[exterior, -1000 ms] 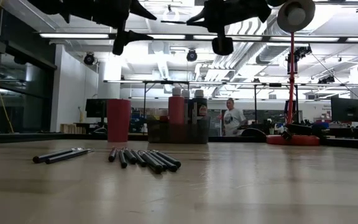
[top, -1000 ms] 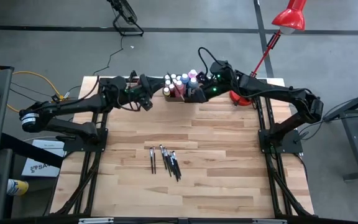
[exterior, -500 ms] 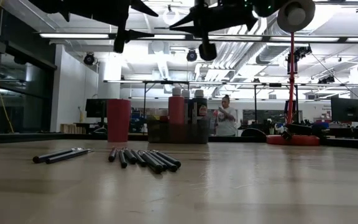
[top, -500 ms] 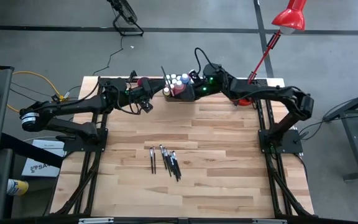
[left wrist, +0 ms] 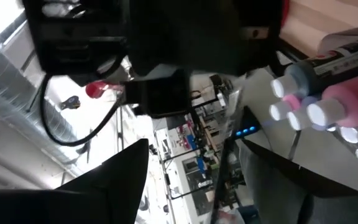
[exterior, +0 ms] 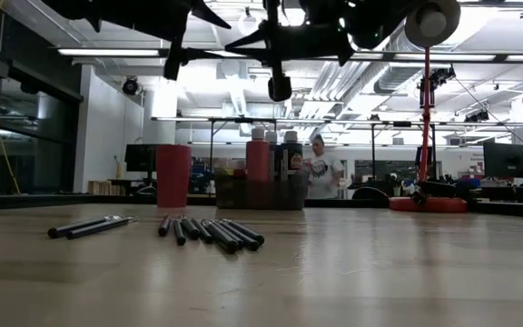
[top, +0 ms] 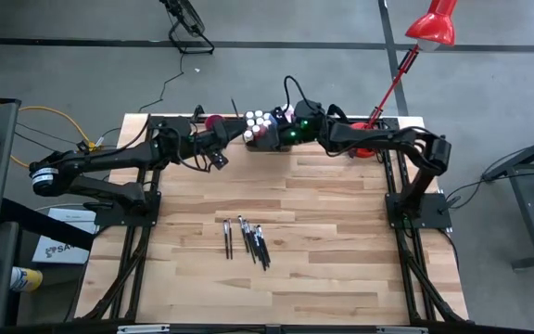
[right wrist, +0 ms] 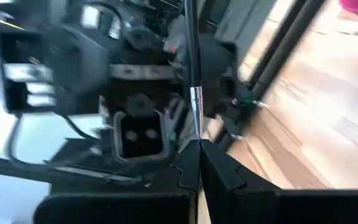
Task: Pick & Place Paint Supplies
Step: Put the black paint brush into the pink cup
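Item: one paintbrush [right wrist: 192, 74], clamped in my right pincer [right wrist: 196, 146].
Location: upper centre, above paint bottles [top: 265, 121]; left pincer [top: 219, 158] apart, upper left.

Wooden table [top: 341, 269]: loose paintbrushes [top: 248, 239] mid-front; tray [exterior: 260, 193], red cup [exterior: 172, 175] at back edge.

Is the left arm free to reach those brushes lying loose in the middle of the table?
Probably yes. The left gripper is open and holds nothing, and bare wood lies between it and the loose brushes. The right gripper, shut on a brush, is up by the bottles.
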Available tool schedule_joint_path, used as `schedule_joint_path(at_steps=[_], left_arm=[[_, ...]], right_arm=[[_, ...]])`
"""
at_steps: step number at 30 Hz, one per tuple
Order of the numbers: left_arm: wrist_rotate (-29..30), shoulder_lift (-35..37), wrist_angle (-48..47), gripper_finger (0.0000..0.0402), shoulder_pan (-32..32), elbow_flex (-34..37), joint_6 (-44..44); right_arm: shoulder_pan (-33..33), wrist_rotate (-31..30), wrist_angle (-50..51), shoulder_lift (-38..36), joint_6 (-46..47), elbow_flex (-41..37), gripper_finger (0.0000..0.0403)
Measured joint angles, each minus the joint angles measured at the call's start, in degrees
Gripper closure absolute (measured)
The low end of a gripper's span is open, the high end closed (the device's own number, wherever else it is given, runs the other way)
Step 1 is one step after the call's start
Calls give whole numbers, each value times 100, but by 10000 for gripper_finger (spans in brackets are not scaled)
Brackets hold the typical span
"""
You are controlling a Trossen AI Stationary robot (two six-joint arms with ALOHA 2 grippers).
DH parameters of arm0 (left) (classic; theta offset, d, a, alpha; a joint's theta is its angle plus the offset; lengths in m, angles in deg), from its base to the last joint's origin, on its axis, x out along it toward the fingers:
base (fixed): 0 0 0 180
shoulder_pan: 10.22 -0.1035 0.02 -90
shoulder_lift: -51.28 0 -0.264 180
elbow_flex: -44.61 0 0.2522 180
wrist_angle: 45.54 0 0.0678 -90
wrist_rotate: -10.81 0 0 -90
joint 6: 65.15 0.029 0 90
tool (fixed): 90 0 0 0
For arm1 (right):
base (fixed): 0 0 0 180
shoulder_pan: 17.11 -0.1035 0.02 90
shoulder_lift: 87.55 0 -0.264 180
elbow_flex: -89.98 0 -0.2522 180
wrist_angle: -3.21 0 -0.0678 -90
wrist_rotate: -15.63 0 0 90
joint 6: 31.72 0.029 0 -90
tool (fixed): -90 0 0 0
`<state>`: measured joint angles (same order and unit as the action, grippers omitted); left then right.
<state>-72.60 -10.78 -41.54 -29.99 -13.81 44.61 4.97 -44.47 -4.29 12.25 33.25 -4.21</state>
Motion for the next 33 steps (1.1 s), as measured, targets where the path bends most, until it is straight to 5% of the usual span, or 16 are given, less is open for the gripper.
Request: schedule_joint_path(at_steps=[11,24,33], left_arm=[[2,-2,-203,181,0,0,200],[-4,-1,-282,385,2,1,386],[21,0,-426,392,2,0,185]], right_arm=[[2,-49,-566,185,278,0,399],[2,42,-635,185,275,-1,399],[2,47,-602,185,-4,-2,393]])
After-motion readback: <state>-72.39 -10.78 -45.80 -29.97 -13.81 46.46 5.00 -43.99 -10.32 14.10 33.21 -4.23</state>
